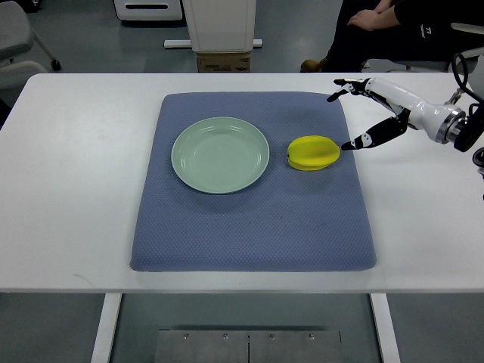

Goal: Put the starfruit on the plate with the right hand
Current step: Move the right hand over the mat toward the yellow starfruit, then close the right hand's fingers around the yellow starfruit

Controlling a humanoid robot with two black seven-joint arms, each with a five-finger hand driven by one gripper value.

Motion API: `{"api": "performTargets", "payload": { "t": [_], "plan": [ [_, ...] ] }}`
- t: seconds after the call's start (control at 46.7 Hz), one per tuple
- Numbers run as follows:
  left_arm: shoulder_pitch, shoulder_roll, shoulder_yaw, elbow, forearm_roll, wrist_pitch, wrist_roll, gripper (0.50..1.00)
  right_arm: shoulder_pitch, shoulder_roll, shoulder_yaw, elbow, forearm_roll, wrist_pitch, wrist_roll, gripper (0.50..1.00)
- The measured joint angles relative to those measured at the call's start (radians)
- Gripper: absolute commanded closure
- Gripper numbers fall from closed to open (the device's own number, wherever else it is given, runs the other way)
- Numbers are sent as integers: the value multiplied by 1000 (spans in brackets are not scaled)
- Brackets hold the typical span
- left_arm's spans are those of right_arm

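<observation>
White bench point(68, 174), seen from above. A blue-grey mat point(253, 234) covers its middle. On the mat's left half sits a pale green plate point(220, 155), round, nothing on it.

Starfruit point(313, 153): yellow, lying on the mat just right of the plate, a narrow strip of mat between the two. It rests flat, ridges running roughly left to right. Not on the plate.

Right hand point(370, 113): white and black, arm coming in from the right edge over the bench. Fingers point(344, 87) spread and released, grasping nothing. Upper fingers point left over the mat's far right corner. The thumb point(368, 138), dark, reaches down and left, its tip just beside the starfruit's right end; whether it touches, cannot tell. Hand lies to the right of and behind the fruit, open toward it.

Left arm: not seen.

Background, far side of bench: a white pedestal point(220, 26) with a cardboard box point(223, 62) at its foot; a grey chair point(19, 38) at the upper left; a seated person point(386, 30) in dark clothes at the upper right, hands folded in the lap. Below the bench's near edge, a metal plate point(248, 346) on the floor between the white bench legs.
</observation>
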State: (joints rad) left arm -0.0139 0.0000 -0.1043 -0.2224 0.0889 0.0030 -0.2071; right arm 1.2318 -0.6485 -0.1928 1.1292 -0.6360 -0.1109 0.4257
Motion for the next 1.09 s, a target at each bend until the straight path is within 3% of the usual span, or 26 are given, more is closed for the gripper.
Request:
{"api": "performTargets", "payload": {
  "t": [0.15,1.091],
  "plan": [
    [0,0,0,0,0,0,0,500,-36,38,1,-3,2,-55,-29,500],
    [0,0,0,0,0,0,0,500,-101,129,7,-23,24,-81,-74,500]
  ]
}}
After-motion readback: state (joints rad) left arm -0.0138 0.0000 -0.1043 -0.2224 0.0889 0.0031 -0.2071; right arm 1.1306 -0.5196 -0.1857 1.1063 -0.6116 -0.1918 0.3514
